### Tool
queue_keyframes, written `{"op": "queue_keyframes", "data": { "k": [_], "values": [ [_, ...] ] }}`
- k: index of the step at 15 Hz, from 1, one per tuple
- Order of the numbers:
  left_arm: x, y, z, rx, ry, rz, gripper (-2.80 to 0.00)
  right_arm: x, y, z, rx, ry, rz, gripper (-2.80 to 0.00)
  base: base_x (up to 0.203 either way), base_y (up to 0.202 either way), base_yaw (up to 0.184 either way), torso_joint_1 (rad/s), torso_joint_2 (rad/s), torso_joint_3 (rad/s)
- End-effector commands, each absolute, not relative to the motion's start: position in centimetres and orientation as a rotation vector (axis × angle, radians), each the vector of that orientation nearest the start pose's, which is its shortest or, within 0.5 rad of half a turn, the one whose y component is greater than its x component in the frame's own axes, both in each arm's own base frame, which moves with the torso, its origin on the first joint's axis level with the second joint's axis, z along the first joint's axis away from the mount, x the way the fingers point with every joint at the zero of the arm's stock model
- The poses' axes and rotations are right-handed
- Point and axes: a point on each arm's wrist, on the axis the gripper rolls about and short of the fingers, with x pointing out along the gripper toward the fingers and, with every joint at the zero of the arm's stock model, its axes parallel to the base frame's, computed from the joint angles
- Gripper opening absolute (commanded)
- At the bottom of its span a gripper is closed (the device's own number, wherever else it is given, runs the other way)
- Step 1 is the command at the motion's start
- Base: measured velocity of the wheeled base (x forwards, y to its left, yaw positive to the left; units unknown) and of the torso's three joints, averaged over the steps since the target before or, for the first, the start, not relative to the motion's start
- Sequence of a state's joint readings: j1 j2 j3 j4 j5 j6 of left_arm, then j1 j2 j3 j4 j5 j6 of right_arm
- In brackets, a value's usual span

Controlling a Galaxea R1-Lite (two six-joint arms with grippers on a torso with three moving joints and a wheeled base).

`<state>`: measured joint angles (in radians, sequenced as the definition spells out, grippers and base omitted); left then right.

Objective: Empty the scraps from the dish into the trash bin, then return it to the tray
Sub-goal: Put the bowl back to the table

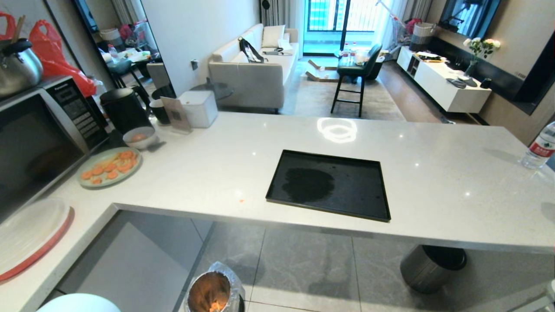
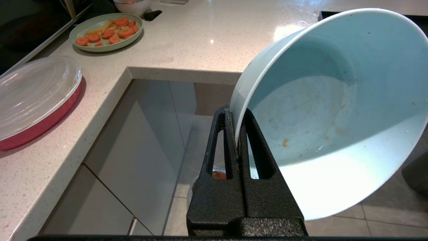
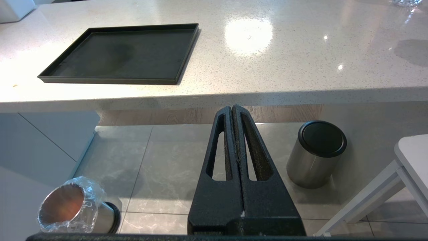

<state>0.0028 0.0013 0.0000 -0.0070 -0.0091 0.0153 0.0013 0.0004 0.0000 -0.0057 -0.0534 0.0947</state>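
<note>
My left gripper (image 2: 235,112) is shut on the rim of the dish (image 2: 334,110), a white bowl tipped on its side, empty but for a few orange specks. The dish's edge shows at the lower left of the head view (image 1: 78,303). It hangs over the floor in front of the counter. The trash bin (image 1: 214,292) stands on the floor below, with orange scraps (image 1: 215,306) inside its bagged, coppery interior; it also shows in the right wrist view (image 3: 67,207). The black tray (image 1: 329,184) lies empty on the counter (image 3: 123,53). My right gripper (image 3: 233,108) is shut on nothing, over the floor.
A green plate of carrot slices (image 1: 109,167), a greyer bowl (image 1: 139,138), a microwave (image 1: 34,138) and a red lidded dish (image 1: 26,238) stand on the left counter. A steel cylinder with a black top (image 1: 429,266) stands under the counter's edge. A water bottle (image 1: 540,147) stands far right.
</note>
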Motion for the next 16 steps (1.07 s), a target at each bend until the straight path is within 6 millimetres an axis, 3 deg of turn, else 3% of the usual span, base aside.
{"op": "queue_keyframes", "data": {
  "k": [1,16],
  "values": [
    [-2.27,-0.03,7.63,0.014,-0.006,-0.006,-2.80,-2.28,-0.12,7.61,0.095,-0.009,-0.052,-2.80,0.000,0.000,0.000,0.000,0.00,0.000],
    [-2.27,-0.05,7.63,0.023,-0.006,-0.015,-2.80,-2.28,-0.12,7.61,0.095,-0.009,-0.052,-2.80,0.000,0.000,0.000,0.000,0.00,0.000]
  ]
}}
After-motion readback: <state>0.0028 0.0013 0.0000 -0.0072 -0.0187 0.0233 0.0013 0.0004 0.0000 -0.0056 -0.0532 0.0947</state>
